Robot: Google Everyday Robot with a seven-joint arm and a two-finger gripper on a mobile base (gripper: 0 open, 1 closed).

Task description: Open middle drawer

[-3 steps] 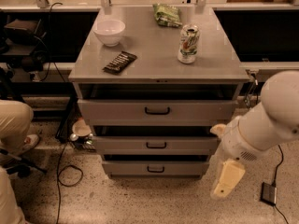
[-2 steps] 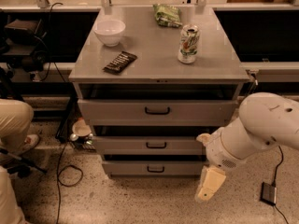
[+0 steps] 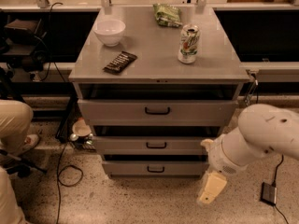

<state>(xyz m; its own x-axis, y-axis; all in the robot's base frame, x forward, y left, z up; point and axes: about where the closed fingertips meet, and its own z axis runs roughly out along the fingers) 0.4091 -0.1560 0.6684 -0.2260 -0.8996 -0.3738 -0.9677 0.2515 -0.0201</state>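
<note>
The grey cabinet has three drawers, each with a small black bar handle. The middle drawer is the medium-width one, between the wide top drawer and the narrow bottom drawer. Its front panel sits just proud of the cabinet, with a dark gap above it. My gripper hangs from the white arm at the lower right, in front of the bottom drawer's right end. It is below and to the right of the middle drawer's handle and does not touch it.
On the cabinet top stand a white bowl, a dark snack bar, a drinks can and a green bag. A person's leg and cables are at the left. A small black box lies on the floor at the right.
My arm and gripper have swung left toward the cabinet's lower right front, and the gripper has dropped slightly. The drawers have not moved.
</note>
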